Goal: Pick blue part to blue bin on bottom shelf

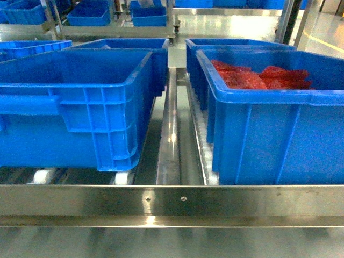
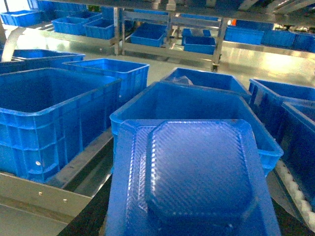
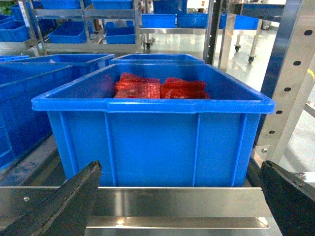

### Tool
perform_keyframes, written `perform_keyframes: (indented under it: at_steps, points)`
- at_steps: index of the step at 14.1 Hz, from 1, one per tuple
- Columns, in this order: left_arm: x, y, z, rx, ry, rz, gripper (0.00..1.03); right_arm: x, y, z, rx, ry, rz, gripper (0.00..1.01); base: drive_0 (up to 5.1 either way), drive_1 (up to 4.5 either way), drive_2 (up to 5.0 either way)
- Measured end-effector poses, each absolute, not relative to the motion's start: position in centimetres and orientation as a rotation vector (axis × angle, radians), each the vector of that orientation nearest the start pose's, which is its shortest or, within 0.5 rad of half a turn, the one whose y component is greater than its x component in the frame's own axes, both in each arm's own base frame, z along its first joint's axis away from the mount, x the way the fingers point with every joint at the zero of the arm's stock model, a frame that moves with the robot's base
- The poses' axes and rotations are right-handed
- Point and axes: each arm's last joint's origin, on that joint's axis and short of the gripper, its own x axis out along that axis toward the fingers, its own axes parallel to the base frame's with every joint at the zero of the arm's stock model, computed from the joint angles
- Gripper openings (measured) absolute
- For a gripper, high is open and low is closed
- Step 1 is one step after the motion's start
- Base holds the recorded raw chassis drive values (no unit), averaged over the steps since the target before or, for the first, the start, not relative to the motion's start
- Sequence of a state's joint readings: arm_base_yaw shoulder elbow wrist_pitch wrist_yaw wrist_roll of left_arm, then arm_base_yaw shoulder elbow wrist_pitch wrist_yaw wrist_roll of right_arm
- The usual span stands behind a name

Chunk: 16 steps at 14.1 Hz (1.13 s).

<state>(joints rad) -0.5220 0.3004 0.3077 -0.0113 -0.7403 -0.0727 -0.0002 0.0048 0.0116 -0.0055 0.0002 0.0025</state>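
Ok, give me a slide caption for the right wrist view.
Open right gripper facing a blue bin holding red mesh parts on the steel rack.

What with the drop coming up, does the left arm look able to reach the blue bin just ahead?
Probably yes: the blue part sits just short of the blue bin, whose top is open, with nothing between them.

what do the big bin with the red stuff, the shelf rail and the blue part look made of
Bin: moulded plastic, ribbed walls, dull sheen. Shelf rail: bare steel, brushed, mirror-like glare. Blue part: probably thin formed plastic, glossy with a fine woven-looking texture.
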Motion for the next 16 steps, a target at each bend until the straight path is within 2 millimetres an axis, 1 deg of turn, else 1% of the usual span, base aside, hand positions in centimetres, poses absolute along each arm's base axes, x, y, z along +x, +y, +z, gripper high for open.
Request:
perform_keyframes:
  at_steps: [3,13,16]
  points:
    - [9.77,-3.37,24.31,-0.07,-0.005,0.218,0.43,9.73,0.0,16.66,0.002,-0.001,0.0,0.98,0.0,0.0,0.0]
    - [9.78,-3.37,24.32,-0.071,-0.006,0.218,0.43,9.73,0.0,16.67,0.002,-0.002,0.0,0.98,0.0,4.04,-4.0]
    - [9.84,-3.41,24.24,-0.065,0.002,0.218,0.43,9.73,0.0,16.69,0.002,-0.005,0.0,0.98,0.0,0.0,0.0]
